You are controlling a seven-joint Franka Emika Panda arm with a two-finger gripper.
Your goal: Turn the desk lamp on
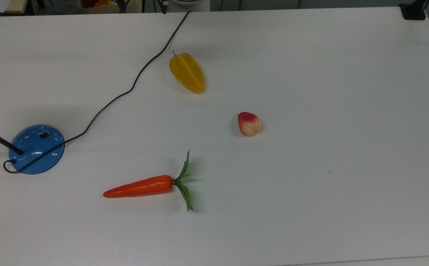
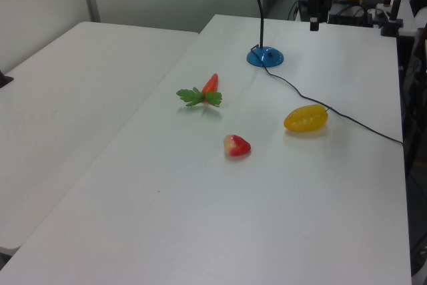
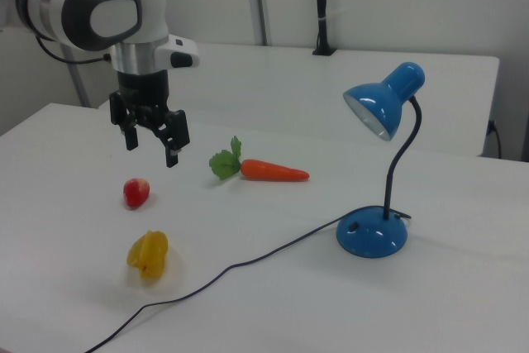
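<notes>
A lab: bare white tables (image 1: 310, 74) (camera mount (image 1: 413, 11) clamped on).

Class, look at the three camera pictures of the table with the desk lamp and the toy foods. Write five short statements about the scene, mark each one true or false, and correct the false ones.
1. The gripper hangs open above the table, holding nothing. True.
2. The desk lamp has a red base. False: the base is glossy blue.
3. The carrot lies on the table with its green leaves attached. True.
4. The black cord runs over the yellow fruit. False: it passes beside the fruit on the table.
5. The gripper is pressing the switch. False: it is well away from the lamp, near the red and cream fruit.
</notes>
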